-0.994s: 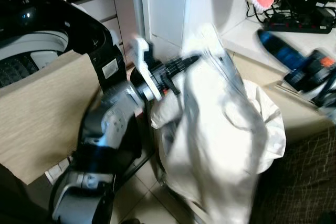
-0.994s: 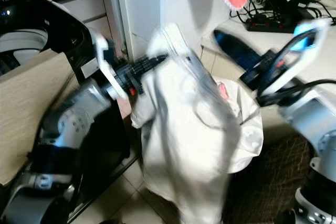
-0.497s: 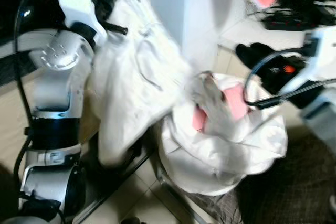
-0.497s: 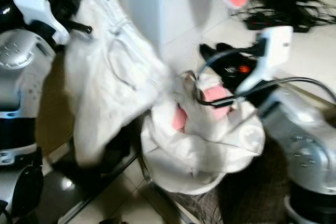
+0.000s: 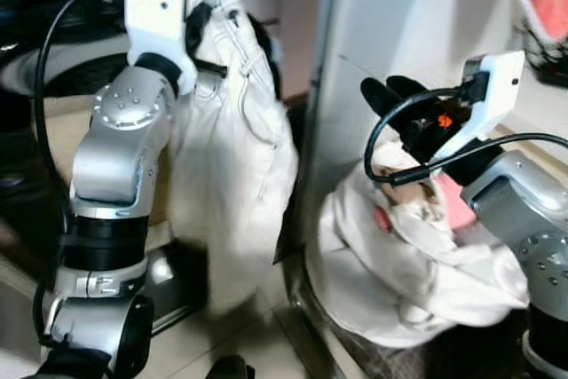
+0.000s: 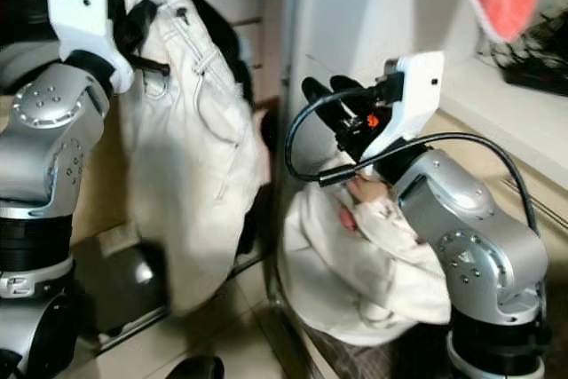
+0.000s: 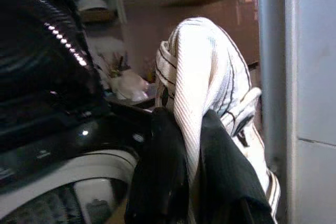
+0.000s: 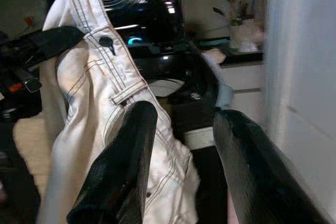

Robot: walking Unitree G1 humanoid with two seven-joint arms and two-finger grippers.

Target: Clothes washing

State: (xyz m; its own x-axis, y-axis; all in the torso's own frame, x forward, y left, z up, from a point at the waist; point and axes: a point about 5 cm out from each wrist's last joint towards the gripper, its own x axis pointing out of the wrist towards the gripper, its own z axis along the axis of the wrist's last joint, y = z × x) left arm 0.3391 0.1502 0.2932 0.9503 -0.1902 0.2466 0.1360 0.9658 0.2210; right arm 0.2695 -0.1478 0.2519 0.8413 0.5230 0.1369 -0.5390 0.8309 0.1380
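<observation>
Holding up white trousers [image 5: 232, 130] beside the washing machine [image 7: 47, 129].

Hanging from the left gripper [image 7: 191, 145], pinched tight between its black fingers [image 7: 163, 171], high above the tiled floor [image 5: 257, 343]. Hovering with fingers spread and empty, the right gripper [image 8: 178, 145], over the white laundry heap [image 5: 399, 264] by the white cabinet [image 5: 390, 24]. Standing behind the trousers, the dark machine with lid raised.

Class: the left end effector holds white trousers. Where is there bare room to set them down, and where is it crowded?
Bare floor tiles lie between the hanging trousers and the laundry heap. The heap itself is crowded, with the open right end effector just above it. The left end effector grips the trousers' waistband.
</observation>
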